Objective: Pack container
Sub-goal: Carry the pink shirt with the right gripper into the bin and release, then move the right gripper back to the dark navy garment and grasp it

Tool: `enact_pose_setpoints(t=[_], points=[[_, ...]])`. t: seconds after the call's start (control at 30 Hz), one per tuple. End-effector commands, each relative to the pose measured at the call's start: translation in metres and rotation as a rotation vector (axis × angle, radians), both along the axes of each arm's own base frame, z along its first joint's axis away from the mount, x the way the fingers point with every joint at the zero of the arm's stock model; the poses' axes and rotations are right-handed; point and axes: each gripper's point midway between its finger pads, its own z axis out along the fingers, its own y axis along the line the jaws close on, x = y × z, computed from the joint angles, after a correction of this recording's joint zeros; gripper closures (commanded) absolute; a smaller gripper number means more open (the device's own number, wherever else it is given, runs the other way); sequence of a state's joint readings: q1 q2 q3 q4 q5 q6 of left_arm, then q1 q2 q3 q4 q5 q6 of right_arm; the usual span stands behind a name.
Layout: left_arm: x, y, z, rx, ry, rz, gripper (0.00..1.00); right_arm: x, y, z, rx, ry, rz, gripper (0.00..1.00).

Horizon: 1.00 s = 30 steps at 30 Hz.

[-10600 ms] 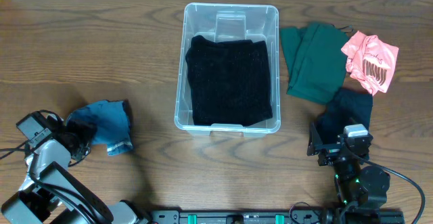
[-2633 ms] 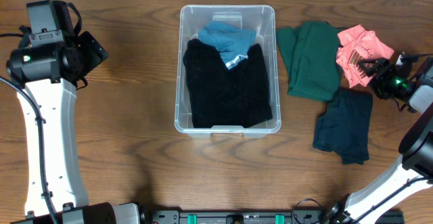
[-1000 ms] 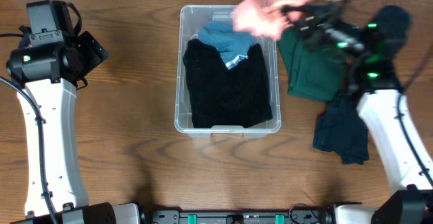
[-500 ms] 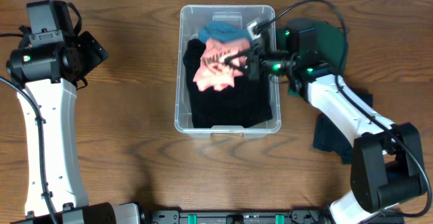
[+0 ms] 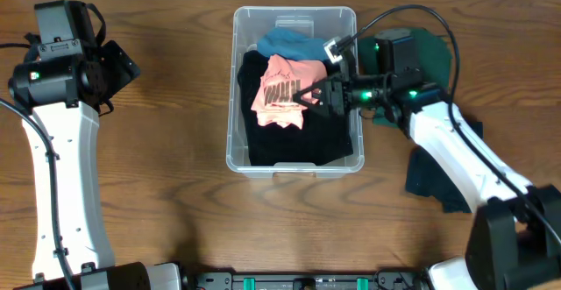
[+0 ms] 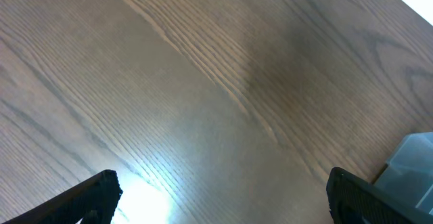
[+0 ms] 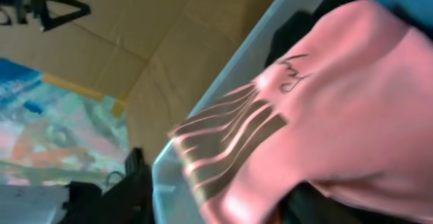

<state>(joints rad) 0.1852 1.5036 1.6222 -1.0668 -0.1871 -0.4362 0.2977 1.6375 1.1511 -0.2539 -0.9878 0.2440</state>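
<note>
The right gripper (image 5: 314, 97) meets the pink printed cloth garment (image 5: 279, 90) inside the clear rectangular plastic container (image 5: 233, 106), mid-way along the wooden table (image 5: 175, 194). It is opening to let the garment go. If the fabric snags on withdrawal, we expect it to be dragged out. The left gripper (image 6: 220, 190) hangs spread and empty.

A dark green garment (image 5: 441, 52) lies on the wooden table (image 5: 175, 150) to my right, with a navy one (image 5: 431, 178) nearer me. A pink printed shirt (image 5: 280, 88) lies over a black garment (image 5: 298, 145), a blue one (image 5: 285, 43) just beyond.
</note>
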Motion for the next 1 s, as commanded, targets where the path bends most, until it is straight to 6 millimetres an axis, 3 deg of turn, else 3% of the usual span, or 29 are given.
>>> enact_pose_setpoints(t=[0.0, 0.17, 0.2, 0.3, 0.4, 0.5, 0.67, 0.8, 0.97], points=[[-0.001, 0.003, 0.002, 0.015, 0.004, -0.006, 0.02, -0.008, -0.007, 0.031, -0.019, -0.152, 0.013, 0.30], [-0.001, 0.003, 0.002, 0.016, 0.003, -0.006, 0.02, -0.004, -0.034, 0.062, -0.108, -0.308, -0.107, 0.26], [-0.001, 0.003, 0.002, 0.016, 0.003, -0.006, 0.02, -0.001, -0.048, 0.078, -0.132, -0.367, -0.174, 0.24], [-0.001, 0.003, 0.002, 0.015, 0.004, -0.006, 0.02, 0.006, -0.076, 0.102, -0.175, -0.451, -0.302, 0.21], [-0.001, 0.003, 0.002, 0.016, 0.003, -0.006, 0.02, 0.017, -0.118, 0.121, -0.247, -0.509, -0.490, 0.17], [-0.001, 0.003, 0.002, 0.016, 0.003, -0.006, 0.02, 0.032, -0.167, 0.122, -0.309, -0.466, -0.697, 0.11], [-0.001, 0.003, 0.002, 0.016, 0.003, -0.006, 0.02, 0.048, -0.244, 0.087, -0.398, -0.290, -0.928, 0.07], [-0.001, 0.003, 0.002, 0.016, 0.003, -0.006, 0.02, 0.052, -0.306, 0.032, -0.449, -0.062, -1.044, 0.04], [-0.001, 0.003, 0.002, 0.015, 0.004, -0.006, 0.02, 0.036, -0.353, -0.048, -0.500, 0.239, -1.075, 0.01]])
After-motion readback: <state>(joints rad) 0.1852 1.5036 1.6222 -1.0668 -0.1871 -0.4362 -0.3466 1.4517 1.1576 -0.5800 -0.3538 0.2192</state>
